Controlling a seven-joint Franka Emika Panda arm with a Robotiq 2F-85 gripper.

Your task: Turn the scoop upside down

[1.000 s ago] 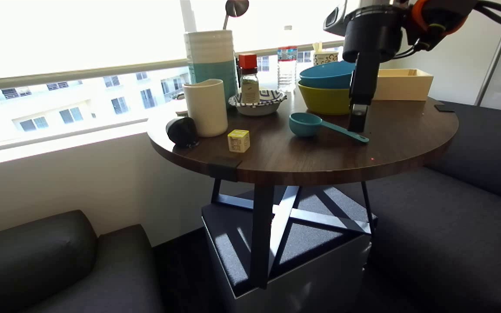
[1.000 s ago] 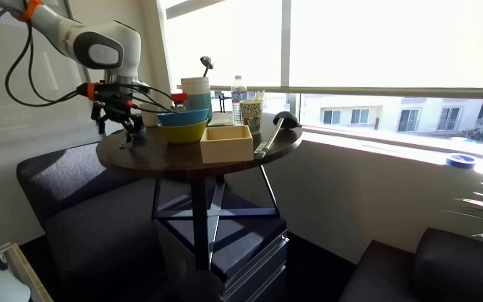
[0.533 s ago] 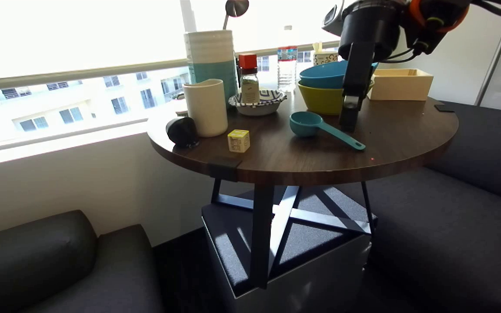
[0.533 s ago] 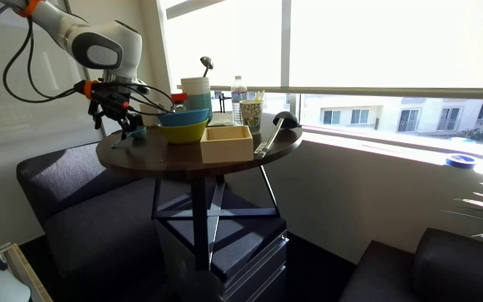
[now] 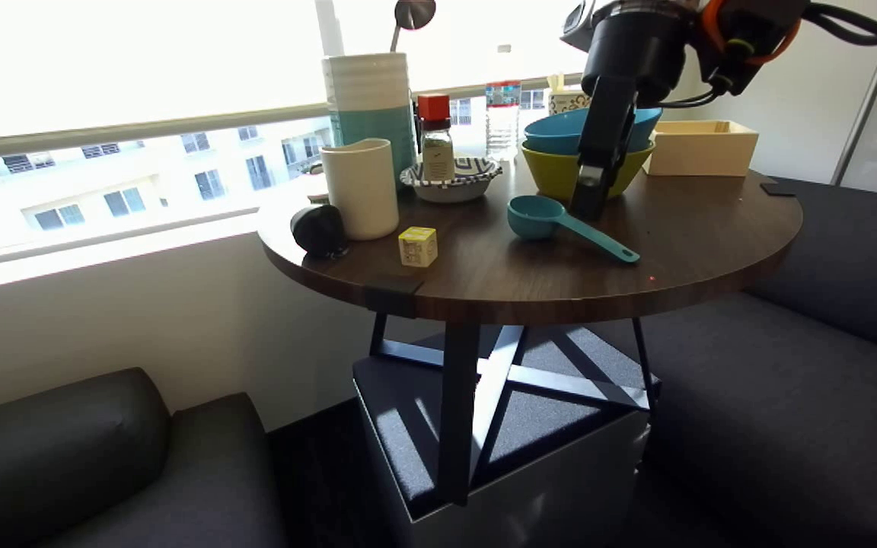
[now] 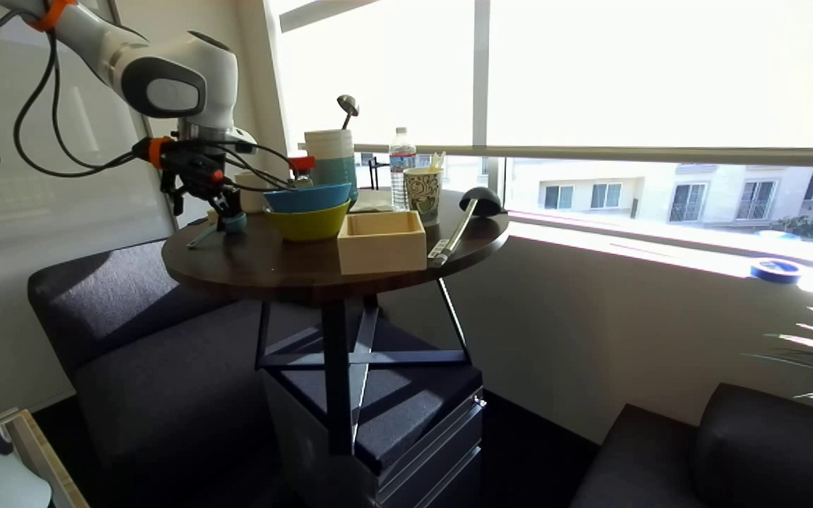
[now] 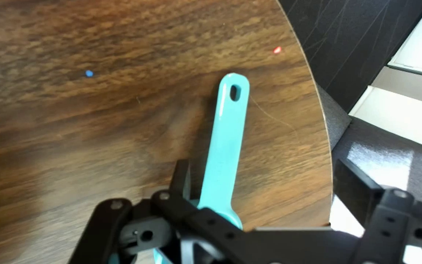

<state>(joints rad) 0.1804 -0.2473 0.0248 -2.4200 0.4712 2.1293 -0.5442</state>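
Round table | blue bowl inside yellow bowl | scoop mouth-up | gripper spread wide, holding nothing

Vs 1.0 s ago, in an exterior view: handle end of the scoop has swung toward the near edge of the table. The gripper has travelled from close to that end toward the cup; leans slightly further from upright.
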